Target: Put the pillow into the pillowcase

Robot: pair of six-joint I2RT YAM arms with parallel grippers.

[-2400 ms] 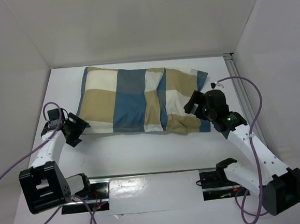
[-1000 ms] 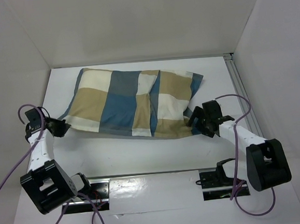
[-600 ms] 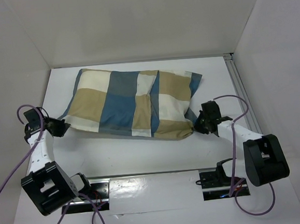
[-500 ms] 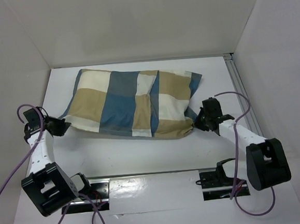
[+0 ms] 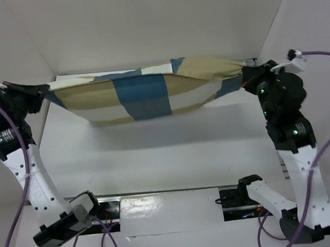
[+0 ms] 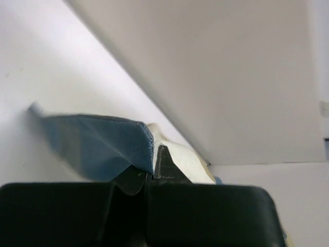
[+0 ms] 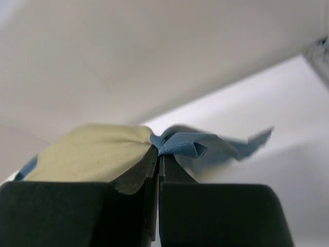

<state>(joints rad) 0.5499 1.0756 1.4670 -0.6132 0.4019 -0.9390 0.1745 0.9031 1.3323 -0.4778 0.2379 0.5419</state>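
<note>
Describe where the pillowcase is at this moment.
In the top view the pillowcase hangs above the table, stretched side to side between the left gripper and the right gripper, each pinching one end.

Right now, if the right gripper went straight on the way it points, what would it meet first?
The pillowcase corner pinched in the right gripper; beyond it, probably the white wall, depth unclear.

The pillowcase (image 5: 142, 94), earlier flat on the desk (image 5: 156, 158), now hangs lifted, stretched between the clamped jaws of the raised left gripper (image 5: 35, 95) at 9 o'clock and right gripper (image 5: 247, 75) at 3 o'clock.
</note>
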